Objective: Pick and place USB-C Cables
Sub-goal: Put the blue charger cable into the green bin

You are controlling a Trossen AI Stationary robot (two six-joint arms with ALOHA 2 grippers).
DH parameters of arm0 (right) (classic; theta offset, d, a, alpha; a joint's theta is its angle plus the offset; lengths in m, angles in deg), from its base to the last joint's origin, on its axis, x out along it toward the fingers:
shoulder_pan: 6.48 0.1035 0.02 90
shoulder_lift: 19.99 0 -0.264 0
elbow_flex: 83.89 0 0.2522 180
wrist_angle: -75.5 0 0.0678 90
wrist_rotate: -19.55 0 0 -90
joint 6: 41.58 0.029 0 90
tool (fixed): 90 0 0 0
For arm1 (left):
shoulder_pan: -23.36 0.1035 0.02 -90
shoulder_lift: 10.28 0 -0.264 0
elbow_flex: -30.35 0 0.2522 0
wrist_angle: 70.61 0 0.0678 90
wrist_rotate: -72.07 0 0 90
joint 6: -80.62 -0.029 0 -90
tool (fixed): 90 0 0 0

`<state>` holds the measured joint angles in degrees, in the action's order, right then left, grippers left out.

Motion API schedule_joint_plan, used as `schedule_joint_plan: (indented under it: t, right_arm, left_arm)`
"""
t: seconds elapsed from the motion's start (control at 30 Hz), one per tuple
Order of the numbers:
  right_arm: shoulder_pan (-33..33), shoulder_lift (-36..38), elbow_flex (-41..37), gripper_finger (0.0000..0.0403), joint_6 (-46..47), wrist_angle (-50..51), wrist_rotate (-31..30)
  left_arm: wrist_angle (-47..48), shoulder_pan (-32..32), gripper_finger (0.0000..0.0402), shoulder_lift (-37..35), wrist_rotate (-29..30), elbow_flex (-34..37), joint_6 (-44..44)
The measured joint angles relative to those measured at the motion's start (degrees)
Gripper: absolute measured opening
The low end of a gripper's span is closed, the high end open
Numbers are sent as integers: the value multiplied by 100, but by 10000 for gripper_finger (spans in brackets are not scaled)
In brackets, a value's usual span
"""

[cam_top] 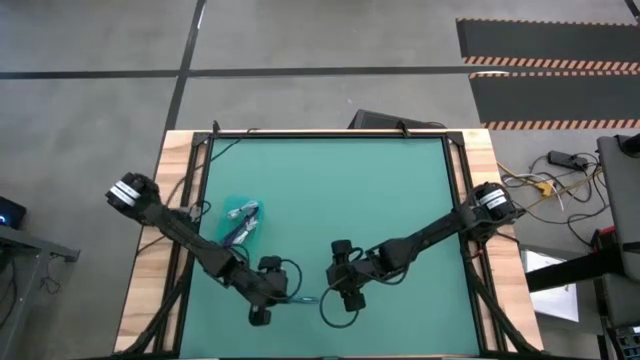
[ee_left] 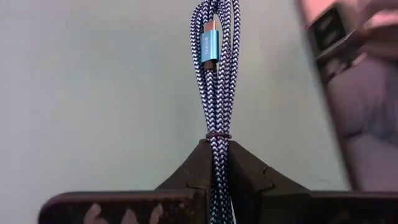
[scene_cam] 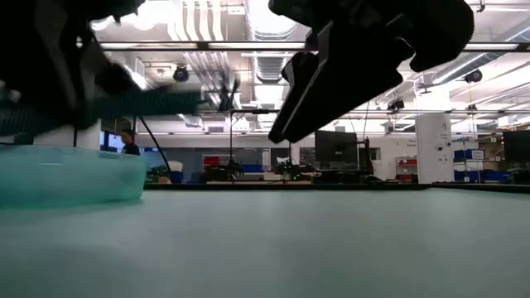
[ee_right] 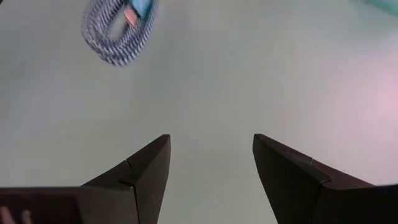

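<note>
My left gripper (cam_top: 283, 297) (ee_left: 217, 146) is near the table's near edge, shut on a blue-and-white braided USB-C cable bundle (ee_left: 215, 81) with a teal plug (ee_left: 210, 43). In the low view the bundle (scene_cam: 141, 103) shows as a level teal bar above the table. My right gripper (cam_top: 343, 300) (ee_right: 211, 146) is open just to the right of it and touches nothing; the bundle's free end (ee_right: 115, 31) lies ahead of its fingers. A clear teal tub (cam_top: 224, 212) (scene_cam: 66, 174) stands on the table's left part, with other cable bundles (cam_top: 242, 222) inside. My left gripper pinches the braided bundle between its two fingers (ee_left: 186, 174), just behind the thin dark tie band (ee_left: 217, 135). The fingers lie along the bundle, which sticks out past the fingertips toward the table's right. The bundle is lifted clear of the table and roughly level.
Green mat (cam_top: 330, 190) covers the table inside a wooden frame (cam_top: 175, 200). The right arm (cam_top: 430, 235) reaches in slantwise from the right edge. Loose wires (cam_top: 335, 310) hang by both wrists. The room behind the table shows monitors and a person far off (scene_cam: 128, 142).
</note>
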<state>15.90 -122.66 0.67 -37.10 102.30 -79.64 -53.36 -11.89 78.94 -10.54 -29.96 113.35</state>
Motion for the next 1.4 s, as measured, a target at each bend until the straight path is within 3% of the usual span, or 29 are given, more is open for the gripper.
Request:
schedule_joint_plan:
  t: [0.17, 0.3, 0.67, 1.03, 1.4]
  right_arm:
    - [-76, 144, -9, 221, -368, -8, -36]
    - [-149, 305, -61, 221, -634, -40, -101]
    - [-451, 697, -377, 221, -1296, -342, -139]
    - [-918, 1856, -1370, 221, -1937, -1641, -135]
    - [-1334, 3038, -2044, 221, -2680, -2899, 47]
  left_arm:
    - [187, 0, 16, -601, 337, 7, 1]
    - [904, 2, 18, -1155, 915, 5, 185]
    - [3280, 80, 21, -2365, 2059, 6, 1967]
    - [5775, 564, 22, -2566, 1946, -30, 4174]
    - [6463, 1114, 22, -2259, 1670, -108, 4652]
